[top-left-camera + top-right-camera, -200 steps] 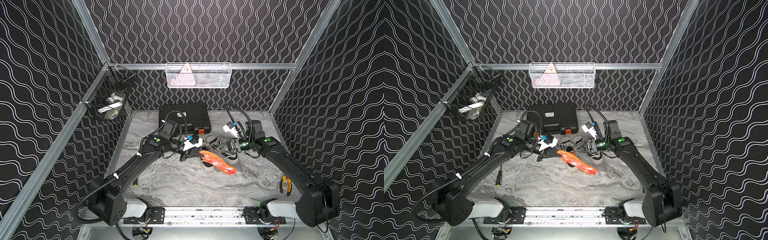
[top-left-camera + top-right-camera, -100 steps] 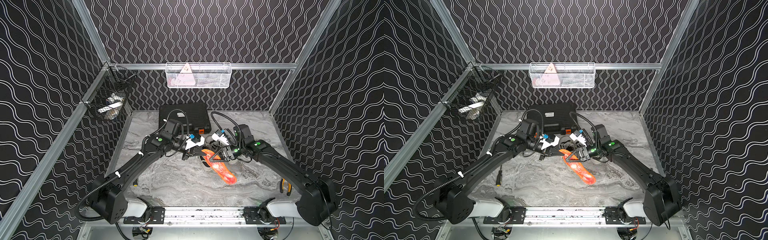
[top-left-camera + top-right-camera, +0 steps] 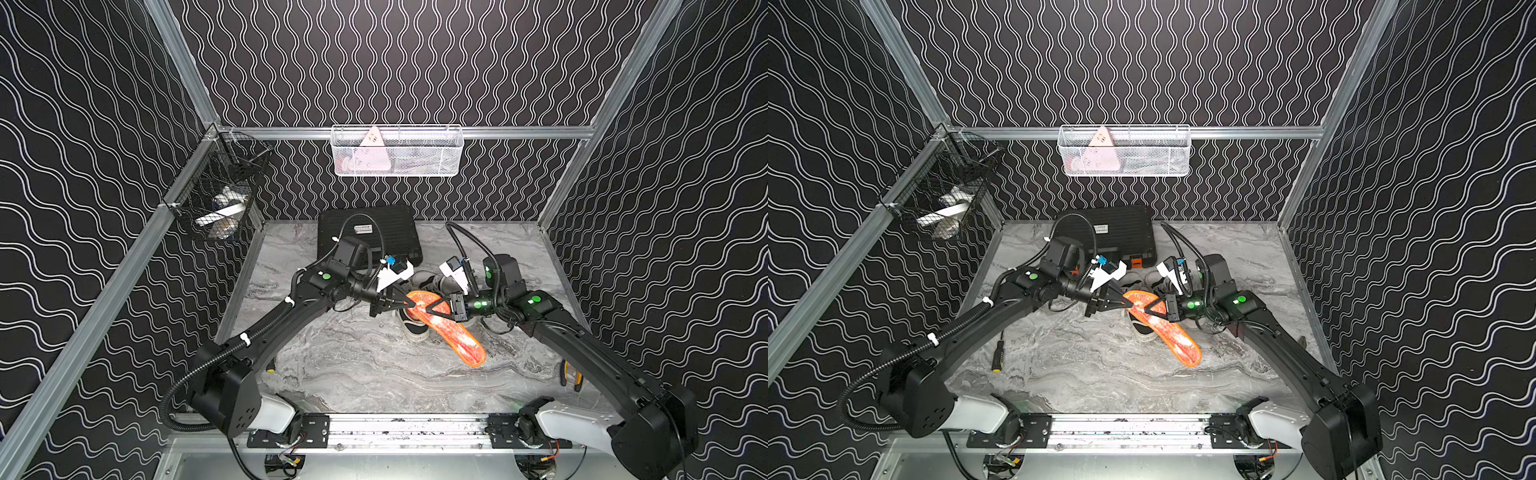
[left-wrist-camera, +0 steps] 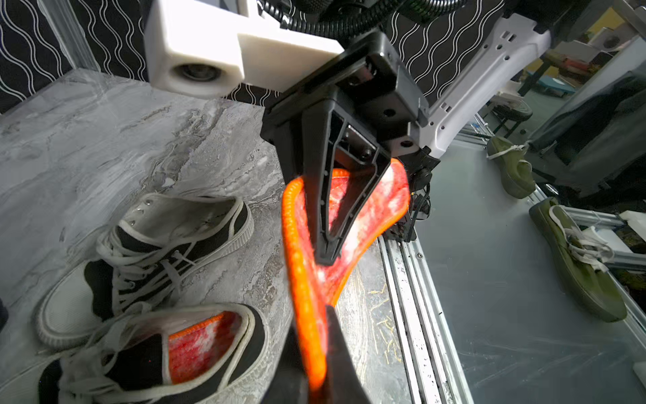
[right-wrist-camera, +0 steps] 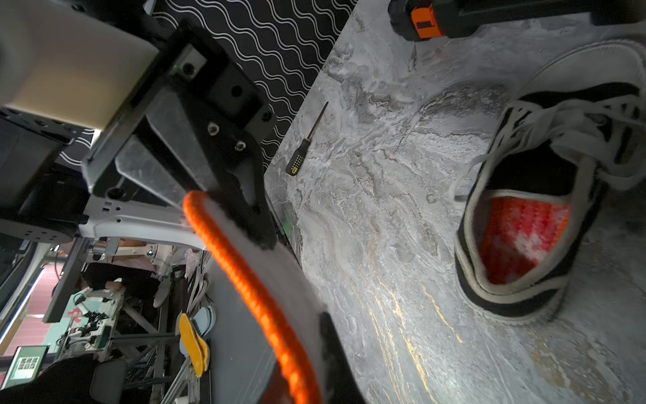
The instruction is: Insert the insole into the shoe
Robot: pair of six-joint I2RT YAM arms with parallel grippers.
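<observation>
The left gripper (image 3: 409, 304) and right gripper (image 3: 429, 311) both pinch the same end of the orange insole (image 3: 451, 332) above the shoe (image 3: 412, 332).

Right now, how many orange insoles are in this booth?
2. The held insole hangs between the left gripper and right gripper, both shut on it; the fitted insole lies in one shoe. The other shoe's inside is partly hidden.

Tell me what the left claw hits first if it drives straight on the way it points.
Probably the right claw, facing the left claw along the insole both pinch; depth unclear.
</observation>
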